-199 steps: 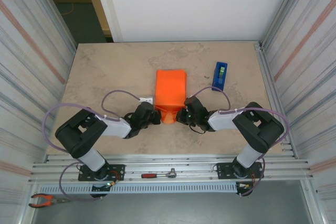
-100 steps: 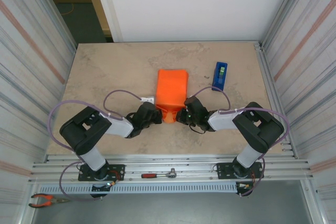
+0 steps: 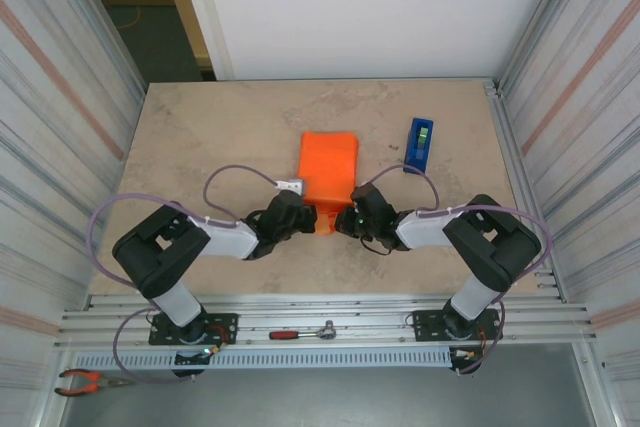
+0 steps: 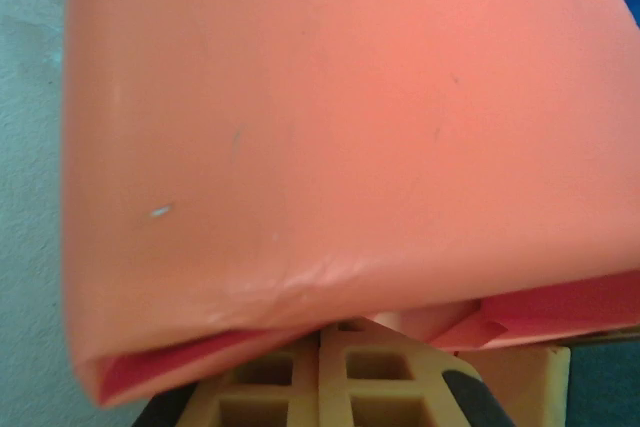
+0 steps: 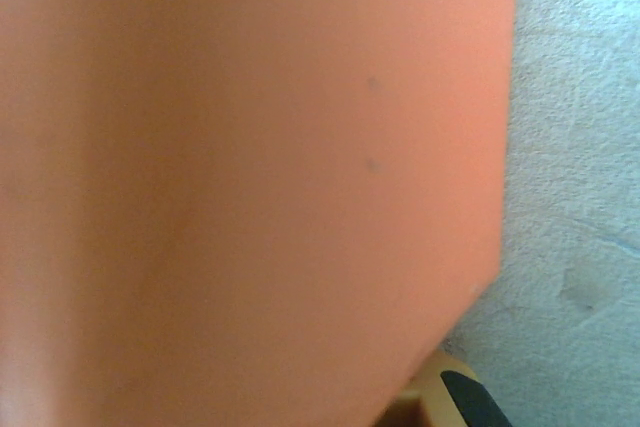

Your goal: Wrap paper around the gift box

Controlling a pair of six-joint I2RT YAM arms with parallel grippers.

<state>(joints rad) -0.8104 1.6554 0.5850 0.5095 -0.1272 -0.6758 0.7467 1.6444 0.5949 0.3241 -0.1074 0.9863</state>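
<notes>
On the counter (image 3: 200,147), the orange paper (image 3: 328,165) is seen folded into a long parcel at the middle; the gift box is hidden, presumably inside it. The left pincer (image 3: 305,215) and right pincer (image 3: 346,219) are clenched at its near end, where the end flap is judged to be pressed down. Next, the blue tape dispenser (image 3: 420,143), well apart on the right, would likely be needed for sealing.

One paper (image 3: 328,167), one tape dispenser (image 3: 419,144), two arms (image 3: 165,252) (image 3: 490,242) — one ratchet (image 3: 305,331), one pair of pliers (image 3: 88,380).
</notes>
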